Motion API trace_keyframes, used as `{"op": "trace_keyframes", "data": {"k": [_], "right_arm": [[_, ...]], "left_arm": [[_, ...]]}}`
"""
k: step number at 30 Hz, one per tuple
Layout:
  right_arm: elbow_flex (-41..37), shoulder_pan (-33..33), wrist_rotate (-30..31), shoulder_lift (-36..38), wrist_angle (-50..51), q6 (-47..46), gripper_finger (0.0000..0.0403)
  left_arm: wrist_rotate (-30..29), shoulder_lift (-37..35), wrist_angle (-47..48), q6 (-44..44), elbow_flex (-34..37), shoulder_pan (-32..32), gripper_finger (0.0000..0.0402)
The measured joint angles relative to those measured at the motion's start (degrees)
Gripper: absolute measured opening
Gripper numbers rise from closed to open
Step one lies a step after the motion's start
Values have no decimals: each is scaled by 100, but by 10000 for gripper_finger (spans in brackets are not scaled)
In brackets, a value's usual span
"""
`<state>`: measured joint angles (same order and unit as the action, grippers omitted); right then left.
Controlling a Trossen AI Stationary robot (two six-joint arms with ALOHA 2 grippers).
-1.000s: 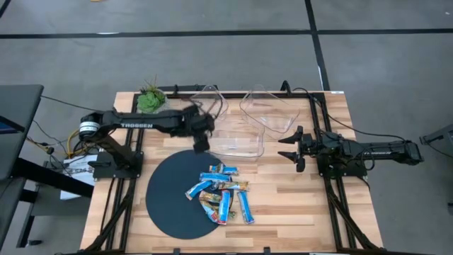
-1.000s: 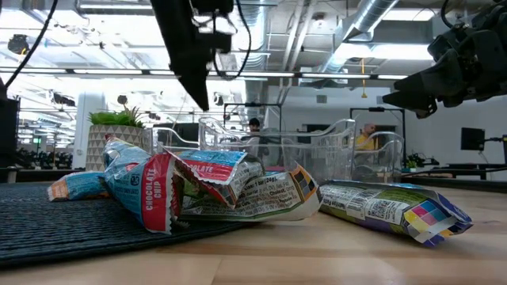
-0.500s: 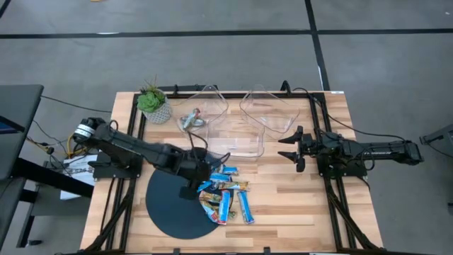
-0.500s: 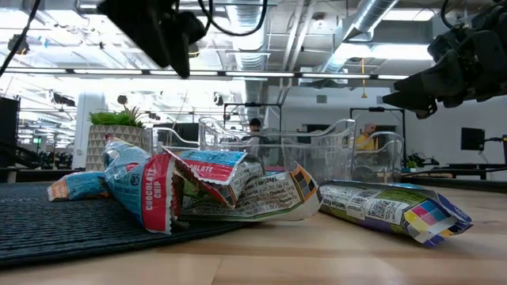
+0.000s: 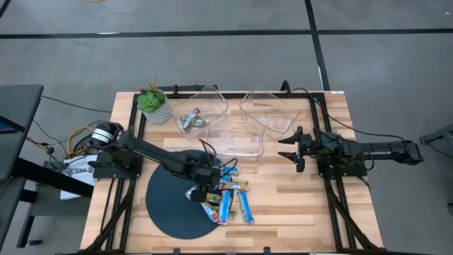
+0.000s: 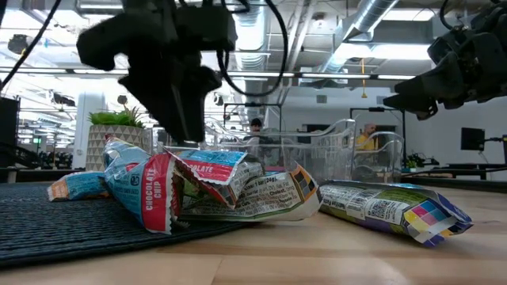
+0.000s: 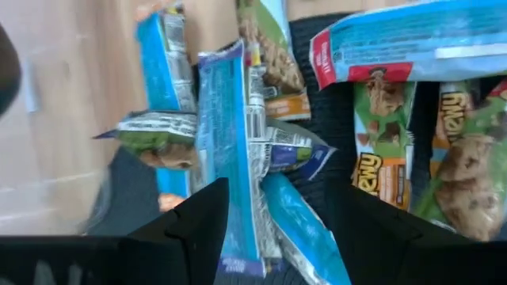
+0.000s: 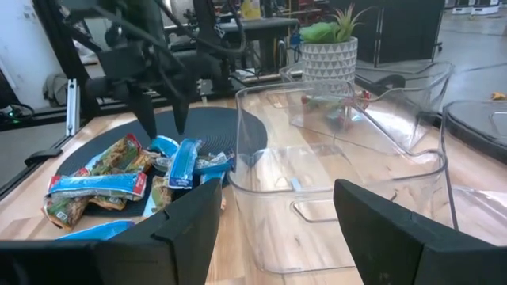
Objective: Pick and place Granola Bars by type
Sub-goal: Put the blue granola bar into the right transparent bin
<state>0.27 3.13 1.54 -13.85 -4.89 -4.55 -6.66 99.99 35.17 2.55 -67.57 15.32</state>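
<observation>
Several granola bars [image 5: 226,195], mostly bright blue with some green and orange wrappers, lie heaped on the right edge of a round dark mat [image 5: 170,205] and on the wood beside it. One more bar [image 5: 190,119] lies in the far left clear bin [image 5: 205,106]. My left gripper [image 5: 201,187] is open, pointing down just above the heap's left side. In the left wrist view [image 7: 277,237] its fingers stand on either side of a long blue bar [image 7: 226,142]. My right gripper [image 5: 289,149] waits open at the right, above the table.
Two more clear bins stand at the back: one at the far right [image 5: 272,110] and one nearer the middle [image 5: 237,144]. A potted plant [image 5: 152,101] stands at the far left corner. One bar [image 6: 388,210] lies on the bare wood at the heap's right side.
My left gripper has swung from beside the clear bins toward the near edge, out over the mat, and come down onto the heap's left side, fingers pointing down. With the arm gone from there, a bar shows lying in the far left bin.
</observation>
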Motion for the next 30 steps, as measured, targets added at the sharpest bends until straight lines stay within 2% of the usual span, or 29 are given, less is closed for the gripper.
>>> {"op": "trace_keyframes", "data": {"k": [5,10,18,22,30], "right_arm": [[1,-1,2,0,9,0,240],[0,0,2,0,15,0,240],[2,-1,0,0,14,1,240],[1,-1,2,0,17,1,240],[2,1,2,0,17,1,240]], "left_arm": [[-61,256,-163,-63,0,-58,203],[-555,440,-177,-48,0,-130,203],[-608,521,-219,-146,-4,-187,198],[-605,521,-218,-243,-4,-193,167],[-603,521,-341,-240,-4,-193,68]]}}
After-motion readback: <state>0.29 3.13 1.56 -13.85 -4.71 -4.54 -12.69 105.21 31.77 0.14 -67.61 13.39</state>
